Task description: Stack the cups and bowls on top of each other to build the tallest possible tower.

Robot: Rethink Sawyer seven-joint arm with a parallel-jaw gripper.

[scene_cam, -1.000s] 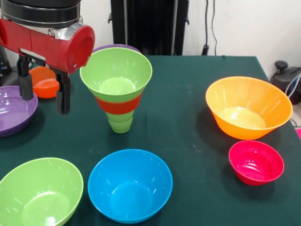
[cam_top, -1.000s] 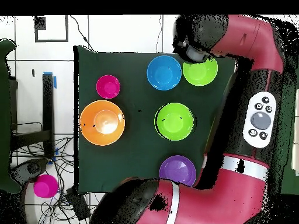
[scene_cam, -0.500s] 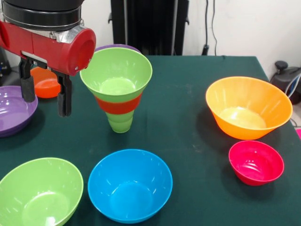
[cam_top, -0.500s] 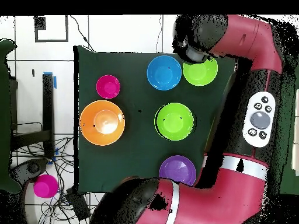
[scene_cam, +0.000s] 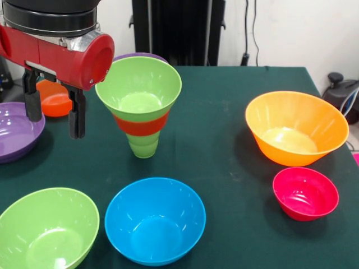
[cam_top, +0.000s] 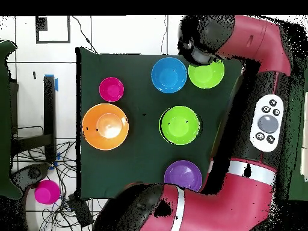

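You have the tower (scene_cam: 140,106) standing at upper centre-left of the front view: a light-green cup (scene_cam: 143,147) at the base, an orange-red bowl (scene_cam: 141,125) above it, and a lime-green bowl (scene_cam: 138,87) flaring on top. From overhead it reads as a single green disc (cam_top: 179,124) at mid-table.

The gripper (scene_cam: 54,119) hangs at the upper left of the front view, just beside the tower and clear of it. Its two dark fingers (scene_cam: 74,115) stand apart with nothing between them.

Around it: a purple bowl (scene_cam: 17,130) at the left edge, a small orange-red bowl (scene_cam: 53,100) behind the fingers, and a second purple bowl's rim (scene_cam: 137,56) showing behind the tower. In the lower part of the frame sit a loose lime-green bowl (scene_cam: 46,228) and a blue bowl (scene_cam: 154,219), nearly touching. At right lie the large orange bowl (scene_cam: 295,128) and the small pink-red bowl (scene_cam: 305,193). In the overhead view the red arm (cam_top: 258,120) covers the table's right edge.

Against the frame half a second earlier, no bowl has moved and the gripper holds the same spot.

The table wears a dark green cloth (scene_cam: 224,145). Behind it are a white wall and a dark upright stand (scene_cam: 179,31); overhead, a pale tiled floor with cables (cam_top: 45,174) shows at left.
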